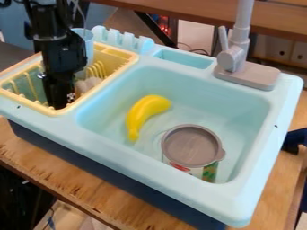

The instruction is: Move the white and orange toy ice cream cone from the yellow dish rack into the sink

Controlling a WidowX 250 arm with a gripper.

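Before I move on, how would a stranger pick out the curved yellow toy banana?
Find the basin of the pale blue plastic sink, right of the yellow dish rack. The banana lies on its floor, nearer the rack. It is long and curved, unlike the round, grey-topped container beside it.

The banana (146,114) lies left of the apparent can (192,147).

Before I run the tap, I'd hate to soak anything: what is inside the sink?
The sink holds a yellow banana and, near it, a container topped by a round gray lid. The lid hides whatever the container may hold; the sink floor around both is bare.
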